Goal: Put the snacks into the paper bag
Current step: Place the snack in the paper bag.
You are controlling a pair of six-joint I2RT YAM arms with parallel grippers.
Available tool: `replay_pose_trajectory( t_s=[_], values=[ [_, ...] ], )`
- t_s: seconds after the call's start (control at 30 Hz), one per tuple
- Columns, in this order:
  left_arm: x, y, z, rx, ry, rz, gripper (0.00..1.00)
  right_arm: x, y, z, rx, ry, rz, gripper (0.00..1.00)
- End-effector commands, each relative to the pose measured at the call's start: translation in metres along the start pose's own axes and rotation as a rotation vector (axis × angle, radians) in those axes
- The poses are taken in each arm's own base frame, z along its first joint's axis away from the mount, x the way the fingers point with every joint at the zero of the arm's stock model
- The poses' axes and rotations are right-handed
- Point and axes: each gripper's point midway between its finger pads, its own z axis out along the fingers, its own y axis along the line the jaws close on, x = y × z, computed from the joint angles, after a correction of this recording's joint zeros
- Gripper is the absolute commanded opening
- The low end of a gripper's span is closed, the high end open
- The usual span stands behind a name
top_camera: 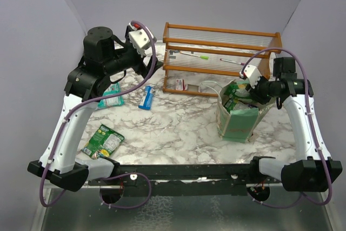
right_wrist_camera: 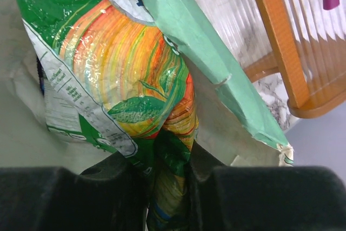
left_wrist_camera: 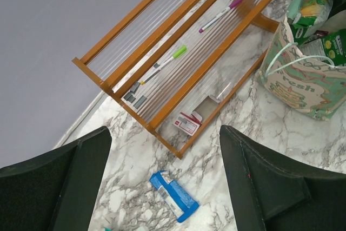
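Note:
The pale-green paper bag (top_camera: 238, 123) (left_wrist_camera: 303, 82) stands upright at the right of the marble table. My right gripper (top_camera: 247, 89) (right_wrist_camera: 170, 187) is at the bag's mouth, shut on a green-and-yellow snack packet (right_wrist_camera: 130, 79) that hangs against the bag's cream inner wall (right_wrist_camera: 216, 128). My left gripper (top_camera: 155, 66) (left_wrist_camera: 165, 139) hovers open and holds nothing, above the blue bar wrapper (top_camera: 146, 97) (left_wrist_camera: 174, 196). A teal packet (top_camera: 112, 97) lies partly under the left arm. Another green-and-yellow packet (top_camera: 104, 140) lies near the front left. A small red-pink packet (top_camera: 180, 85) (left_wrist_camera: 187, 123) lies under the rack.
A brown wooden slatted rack (top_camera: 221, 32) (left_wrist_camera: 219, 52) stands at the back, just behind the bag. A green-tipped pen (top_camera: 195, 55) (left_wrist_camera: 165, 62) and a purple-tipped pen (top_camera: 231, 61) (left_wrist_camera: 220, 13) lie on it. Grey walls close in the table on three sides.

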Motion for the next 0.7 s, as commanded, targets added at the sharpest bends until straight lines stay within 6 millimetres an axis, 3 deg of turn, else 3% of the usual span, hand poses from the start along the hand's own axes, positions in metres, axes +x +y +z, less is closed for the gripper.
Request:
replay_pose_trajectory(
  t_s=[0.0,0.43,0.67],
  values=[
    [-0.004,-0.002,-0.009,-0.004,-0.016,0.014,0.84,-0.005,-0.023,-0.009,0.111,0.013,-0.028,0.24],
    [0.005,0.001,-0.010,-0.015,0.000,0.001,0.85,-0.013,-0.019,-0.011,0.075,-0.013,-0.006,0.46],
    [0.022,0.008,-0.008,-0.038,0.031,-0.029,0.85,-0.028,-0.012,-0.020,0.045,-0.067,0.025,0.58]
  ],
)
